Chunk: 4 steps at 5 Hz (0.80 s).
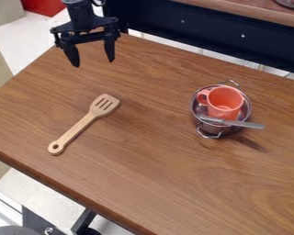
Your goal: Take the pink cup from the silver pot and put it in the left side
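My gripper (92,59) hangs over the table's far left corner, its two fingers spread wide with nothing between them. Well to its right and nearer the camera, the pink cup (223,102) sits inside the silver pot (211,128), its mouth tilted up toward the camera and its handle on the left. A grey-handled utensil (232,122) lies across the pot's near side in front of the cup, its handle sticking out over the right rim. The gripper is apart from both cup and pot.
A wooden slotted spatula (82,126) lies diagonally on the left half of the wooden table (143,174). The pot has wire handles at its far and near sides. A dark panel (198,32) with a wooden ledge stands behind the table's far edge.
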Available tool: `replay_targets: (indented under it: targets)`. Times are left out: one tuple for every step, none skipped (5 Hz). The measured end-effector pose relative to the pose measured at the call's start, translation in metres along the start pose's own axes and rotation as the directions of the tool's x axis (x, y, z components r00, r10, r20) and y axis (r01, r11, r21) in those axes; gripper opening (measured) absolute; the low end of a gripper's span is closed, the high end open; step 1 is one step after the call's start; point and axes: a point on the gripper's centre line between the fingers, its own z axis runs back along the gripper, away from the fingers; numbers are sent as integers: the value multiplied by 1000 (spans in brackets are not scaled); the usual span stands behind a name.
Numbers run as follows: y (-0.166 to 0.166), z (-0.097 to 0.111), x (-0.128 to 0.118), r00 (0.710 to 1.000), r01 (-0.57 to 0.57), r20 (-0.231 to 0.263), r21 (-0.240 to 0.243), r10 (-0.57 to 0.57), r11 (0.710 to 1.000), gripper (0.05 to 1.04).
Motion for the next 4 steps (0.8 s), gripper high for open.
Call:
replay_targets:
  targets:
    - [1,-14,-4,999,-8,-39,8,9,1000,997]
    - [-19,-22,-12,997,-44,-69,11,44,999,997]
    - [-44,-25,-19,993,-38,-117,-16,35,999,997]
    - [-61,-31,-34,989,-27,-149,-48,20,998,997]
